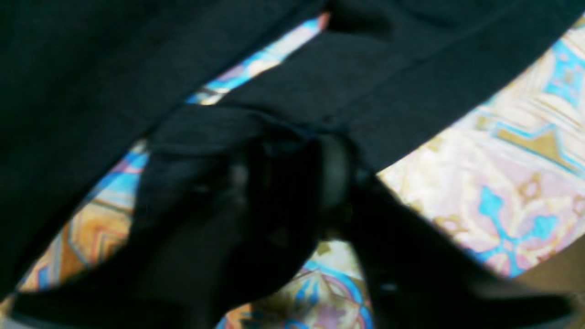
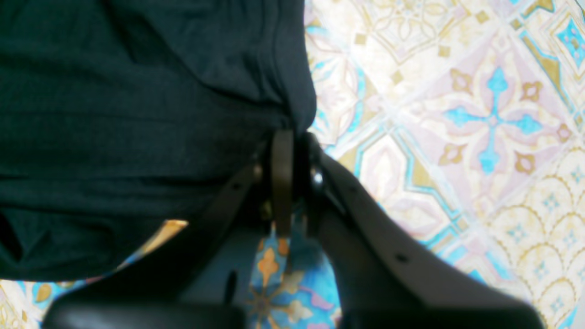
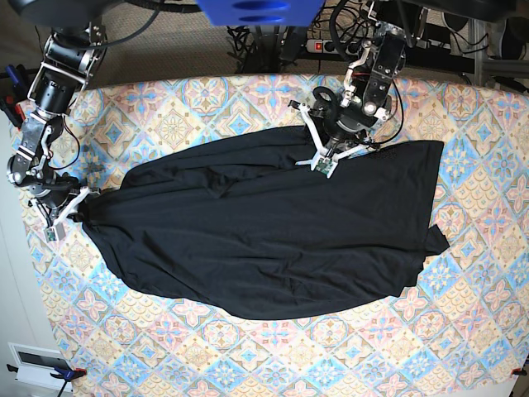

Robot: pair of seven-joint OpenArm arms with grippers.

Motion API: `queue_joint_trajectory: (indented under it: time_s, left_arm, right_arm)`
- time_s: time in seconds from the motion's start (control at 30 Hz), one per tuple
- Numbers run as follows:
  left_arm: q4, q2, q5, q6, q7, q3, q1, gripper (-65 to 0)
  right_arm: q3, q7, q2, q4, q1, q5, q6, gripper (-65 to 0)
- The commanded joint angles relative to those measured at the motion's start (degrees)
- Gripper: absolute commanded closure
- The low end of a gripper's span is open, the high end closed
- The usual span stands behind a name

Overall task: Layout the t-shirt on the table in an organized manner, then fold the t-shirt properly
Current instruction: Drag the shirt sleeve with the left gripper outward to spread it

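T-shirt (image 3: 264, 231) lies spread across the middle of the table (image 3: 463, 331), hem bulging toward 6 o'clock. My right gripper (image 2: 292, 137), at 9 o'clock, is clamped on its bunched edge. My left gripper (image 1: 315, 151), near 1 o'clock, pinches a fabric fold at the upper edge.

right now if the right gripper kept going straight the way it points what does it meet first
The t-shirt: the right gripper is shut on its bunched edge, so black fabric lies directly ahead. The table likely sits just beneath, though depth is unclear.
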Motion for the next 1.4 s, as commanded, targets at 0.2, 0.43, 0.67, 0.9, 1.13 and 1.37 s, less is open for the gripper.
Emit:
queue_joint_trajectory:
  time_s: [0.2,0.43,0.67,0.9,1.13,1.37]
  left_arm:
    - [7.6,-1.7,-3.1,-0.6,1.8,-7.9,4.8,0.0]
    - [13.1,-1.7,-13.3,-0.6,1.8,-21.9,10.7,0.0]
    - [13.0,-2.4,-26.6,-0.6,2.2,-34.0,14.0,0.0]
    - [12.8,-5.8,-27.8,-0.6,2.3,-34.2,15.0,0.0]
    - [10.8,-9.4,-27.7,-0.4,2.3,-31.0,14.6,-4.9]
    - [10.2,-9.1,-28.0,-0.5,1.8,-30.9,14.3,-11.7]
  right_arm:
    - [0.4,1.1,1.2,1.1,1.4,1.1,0.0,0.0]
    - [0.4,1.1,1.2,0.7,1.4,1.1,-0.2,0.0]
    - [0.4,1.1,1.2,0.7,1.4,1.0,-0.2,0.0]
    - [0.5,1.4,1.3,0.9,1.4,-4.5,-2.1,0.0]
    - [0.5,1.3,1.3,1.1,1.4,-6.1,-2.4,0.0]
    - [0.5,1.3,1.3,1.1,1.4,-6.1,-2.4,0.0]
